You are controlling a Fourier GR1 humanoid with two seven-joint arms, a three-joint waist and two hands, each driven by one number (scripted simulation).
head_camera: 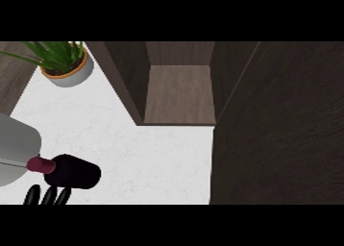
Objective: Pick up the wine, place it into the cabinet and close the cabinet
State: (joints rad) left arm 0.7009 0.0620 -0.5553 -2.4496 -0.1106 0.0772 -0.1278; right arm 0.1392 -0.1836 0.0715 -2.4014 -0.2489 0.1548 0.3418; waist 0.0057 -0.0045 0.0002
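One hand (48, 194) shows, low left, w/ dark fingers hanging at the frame's lower edge; by its side it's the left, and a grey object stands beyond it. You can't tell whether those fingers are curled on anything or relaxed, too little of them shows. Right hand isn't in view.

Just above the fingers sits the wine (67, 170): dark bottle seen nearly end-on, maroon cap (41, 165) toward the grey object. It's close to or touching the hand, can't say which; prob. standing on the tabletop, but that's a guess.

Further out, white tabletop (132, 144), then the cabinet (178, 91) w/ its shelf exposed, door (288, 125) swung wide at right so the bottle can go in. Potted plant (65, 60) top left, well apart.
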